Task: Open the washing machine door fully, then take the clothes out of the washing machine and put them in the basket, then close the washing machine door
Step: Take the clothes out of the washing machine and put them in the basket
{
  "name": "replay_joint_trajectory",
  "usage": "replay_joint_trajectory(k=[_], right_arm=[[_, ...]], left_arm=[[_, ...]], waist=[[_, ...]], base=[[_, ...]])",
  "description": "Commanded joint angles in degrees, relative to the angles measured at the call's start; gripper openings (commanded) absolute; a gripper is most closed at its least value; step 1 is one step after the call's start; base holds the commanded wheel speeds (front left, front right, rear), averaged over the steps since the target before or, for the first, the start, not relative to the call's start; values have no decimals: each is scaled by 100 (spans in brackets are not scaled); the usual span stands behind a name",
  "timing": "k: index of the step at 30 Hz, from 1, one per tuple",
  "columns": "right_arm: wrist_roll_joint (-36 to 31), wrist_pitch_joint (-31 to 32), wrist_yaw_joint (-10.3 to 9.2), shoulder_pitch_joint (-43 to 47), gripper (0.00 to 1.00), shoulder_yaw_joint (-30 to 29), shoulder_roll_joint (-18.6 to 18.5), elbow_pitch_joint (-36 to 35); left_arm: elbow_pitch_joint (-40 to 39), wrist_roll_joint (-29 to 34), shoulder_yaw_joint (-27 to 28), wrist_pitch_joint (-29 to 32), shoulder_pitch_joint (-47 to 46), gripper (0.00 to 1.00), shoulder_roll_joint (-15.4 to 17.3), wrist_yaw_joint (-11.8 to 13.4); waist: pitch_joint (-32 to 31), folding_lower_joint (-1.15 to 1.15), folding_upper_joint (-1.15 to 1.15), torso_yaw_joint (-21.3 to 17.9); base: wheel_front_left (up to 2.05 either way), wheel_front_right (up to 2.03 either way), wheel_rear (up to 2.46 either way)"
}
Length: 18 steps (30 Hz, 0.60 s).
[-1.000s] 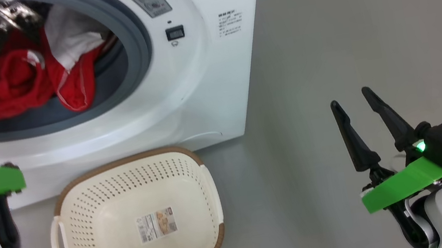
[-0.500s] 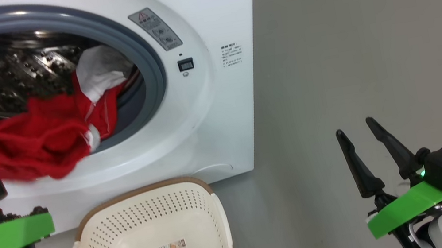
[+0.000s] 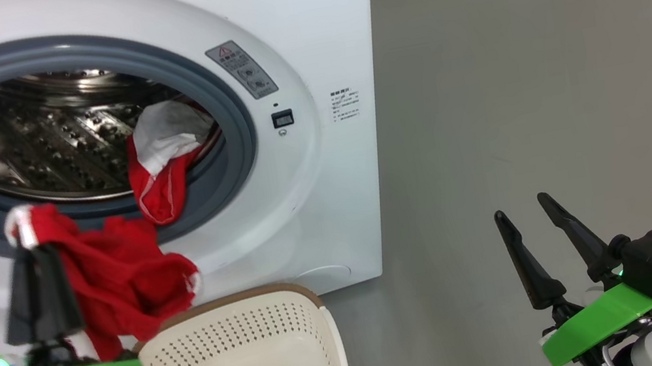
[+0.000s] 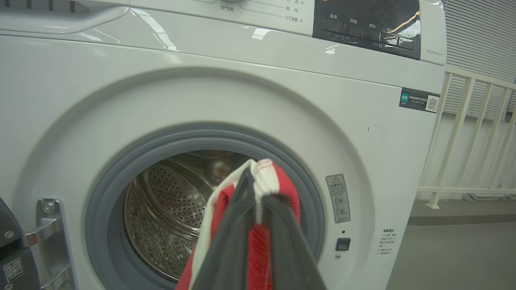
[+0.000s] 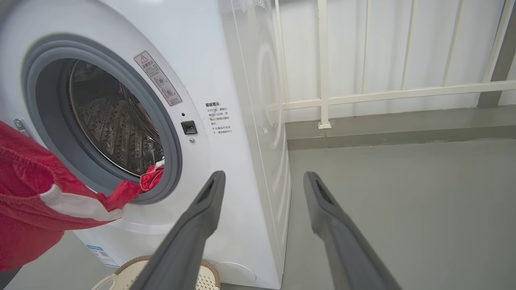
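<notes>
The white washing machine (image 3: pixel 314 32) stands with its steel drum (image 3: pixel 42 151) exposed; the door's metal hinge (image 4: pixel 44 237) sits left of the opening. My left gripper (image 3: pixel 33 255) is shut on a red garment with white trim (image 3: pixel 117 277). That garment hangs outside the drum, in front of the machine and over the basket's left rim. In the left wrist view the fingertips (image 4: pixel 246 181) pinch its white cuff. More red and white clothes (image 3: pixel 164 164) drape over the grey gasket's right lip. The cream basket (image 3: pixel 292 298) sits on the floor below. My right gripper (image 3: pixel 521 206) is open and holds nothing.
Grey floor (image 3: pixel 551 105) stretches to the right of the machine, where my right gripper (image 5: pixel 264 174) hovers. A white railing (image 5: pixel 322 80) runs behind the machine's right side. The dark control panel (image 4: pixel 363 24) is at the machine's top right.
The head camera has tilted up. My left gripper has pulled the red garment out of the drum and lifted it. The right gripper has stayed open.
</notes>
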Motion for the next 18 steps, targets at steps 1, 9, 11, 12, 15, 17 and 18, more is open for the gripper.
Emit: replay_joint_trajectory(k=[1, 9, 11, 12, 15, 17, 18], right_arm=[[10, -37, 29, -38, 100, 152, -26, -159], [5, -37, 29, -146, 100, 164, -62, -199], [4, -37, 29, -185, 100, 154, -69, -214], [0, -37, 29, -208, 100, 149, -72, -219], [-6, -37, 29, -260, 100, 145, -73, -229], [-9, -37, 29, -315, 100, 146, -71, -244], [-11, -37, 29, -341, 100, 146, -69, -248]], left_arm=[[-55, -72, 64, 13, 10, 0, 49, -32], [808, -260, -272, -51, 30, 0, -98, -6], [1082, -304, -346, -58, -46, 0, -114, -21], [1221, -334, -377, -72, -98, 0, -122, -28], [1532, -365, -447, -103, -202, 0, -133, -51], [1908, -393, -505, -147, -304, 0, -139, -94], [2102, -424, -524, -162, -372, 0, -145, -100]], waist=[[97, 0, 0, 19], [459, 0, 0, 32], [564, 0, 0, 25], [621, 0, 0, 20], [733, 0, 0, 2], [850, 0, 0, -17], [908, 0, 0, -27]], base=[[0, 0, 0], [0, 0, 0], [0, 0, 0], [0, 0, 0], [0, 0, 0], [0, 0, 0], [0, 0, 0]])
